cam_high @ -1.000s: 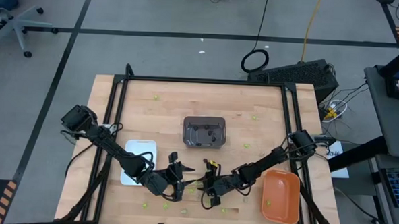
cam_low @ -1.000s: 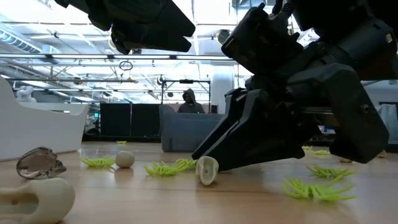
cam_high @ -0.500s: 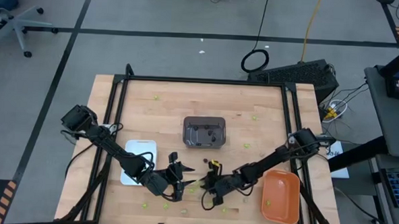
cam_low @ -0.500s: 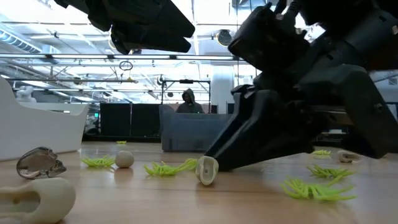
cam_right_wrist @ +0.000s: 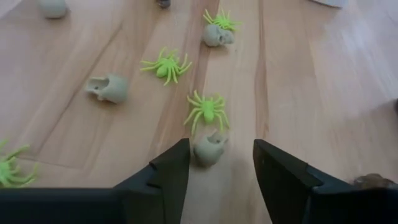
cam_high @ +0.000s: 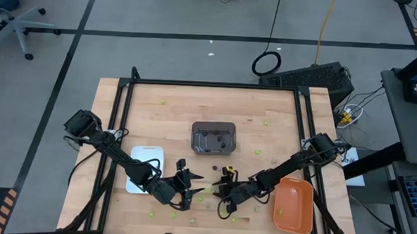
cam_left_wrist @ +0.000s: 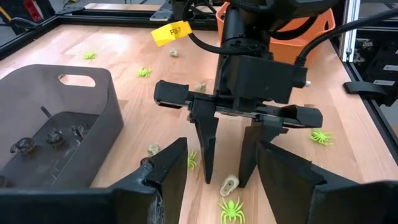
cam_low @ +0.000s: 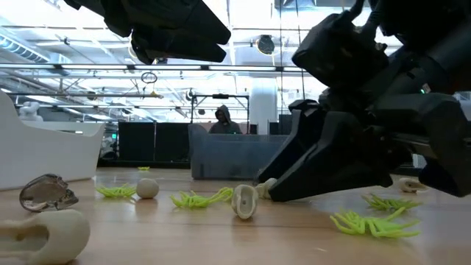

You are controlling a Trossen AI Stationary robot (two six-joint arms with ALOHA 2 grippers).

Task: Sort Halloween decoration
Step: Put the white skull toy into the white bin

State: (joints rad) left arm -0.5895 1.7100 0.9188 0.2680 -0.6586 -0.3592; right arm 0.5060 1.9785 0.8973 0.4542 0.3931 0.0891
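Note:
The Halloween decoration lies scattered on the wooden table: lime-green spiders point(cam_right_wrist: 206, 111), pale tan skulls point(cam_right_wrist: 109, 88) and dark pieces inside the dark grey tray point(cam_left_wrist: 56, 124). One tan skull point(cam_right_wrist: 210, 149) rests on the table between the open fingers of my right gripper point(cam_right_wrist: 221, 146), which slants down near the front edge. In the low view this skull point(cam_low: 244, 200) stands right at the fingertip. My left gripper point(cam_high: 195, 190) hovers open just left of it, facing the right gripper point(cam_left_wrist: 227, 155), with nothing between its fingers.
The white tray point(cam_high: 145, 169) stands at the front left. An orange tray point(cam_high: 293, 205) is at the front right, and the dark grey tray point(cam_high: 213, 137) is in the middle. More spiders point(cam_low: 372, 223) and skulls point(cam_low: 44, 234) lie near the front edge.
My right gripper has drawn back a little toward the table's right edge and slightly up, away from the tan skull. The skull stays where it was on the table.

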